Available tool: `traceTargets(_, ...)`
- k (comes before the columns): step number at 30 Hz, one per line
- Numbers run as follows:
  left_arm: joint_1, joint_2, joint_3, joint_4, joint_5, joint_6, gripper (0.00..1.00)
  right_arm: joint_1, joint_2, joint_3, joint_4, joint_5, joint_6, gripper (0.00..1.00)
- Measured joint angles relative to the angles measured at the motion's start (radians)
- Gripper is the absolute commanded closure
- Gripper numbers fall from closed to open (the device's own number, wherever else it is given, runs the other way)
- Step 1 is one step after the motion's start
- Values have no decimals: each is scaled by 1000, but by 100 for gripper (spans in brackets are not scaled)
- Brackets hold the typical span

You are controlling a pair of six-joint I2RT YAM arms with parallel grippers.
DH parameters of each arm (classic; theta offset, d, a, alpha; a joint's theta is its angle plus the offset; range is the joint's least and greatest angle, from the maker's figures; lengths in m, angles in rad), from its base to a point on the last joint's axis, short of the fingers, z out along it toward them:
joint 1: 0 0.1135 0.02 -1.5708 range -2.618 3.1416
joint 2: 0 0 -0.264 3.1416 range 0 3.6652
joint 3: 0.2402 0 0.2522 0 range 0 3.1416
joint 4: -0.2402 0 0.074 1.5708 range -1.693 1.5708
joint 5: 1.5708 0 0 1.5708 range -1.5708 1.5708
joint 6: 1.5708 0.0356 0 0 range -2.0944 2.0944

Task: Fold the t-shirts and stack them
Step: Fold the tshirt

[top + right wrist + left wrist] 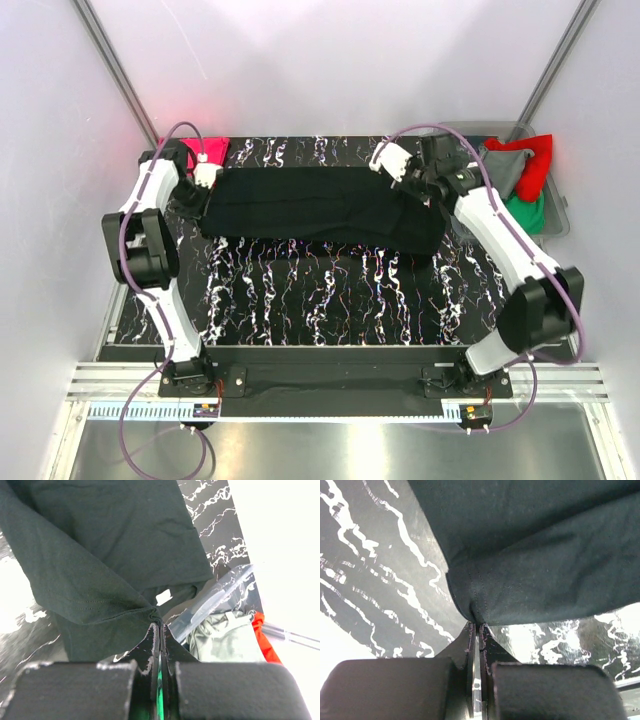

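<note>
A large black t-shirt (320,208) lies spread across the far half of the marbled table. My left gripper (198,190) is shut on its left edge; the left wrist view shows the hem (477,611) pinched at the fingertips. At the shirt's far right corner, my right gripper (428,185) is shut on the cloth (150,611), bunched at the tips and lifted. A pink-red t-shirt (208,148) lies at the far left corner. Grey (505,168), red (538,165) and green (528,212) t-shirts sit in a bin at the right.
The clear plastic bin (556,215) stands at the far right edge, its rim (215,605) close under my right gripper. The black marbled table (320,300) stretches between the shirt and the arm bases. White walls close in the sides and back.
</note>
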Motion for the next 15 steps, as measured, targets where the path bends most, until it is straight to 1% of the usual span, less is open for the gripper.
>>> traceTargets(4,-6,71,41,12,-8,-9,100,-16,99,58,20,-1,0,100)
traceTargets(9,-6,171,138,45,-15,-25,100,-43,219,153,30,-3,5,100)
traceTargets(15,-7,235,247,64,-19,-41,100,-60,325,270,45,-5,18,100)
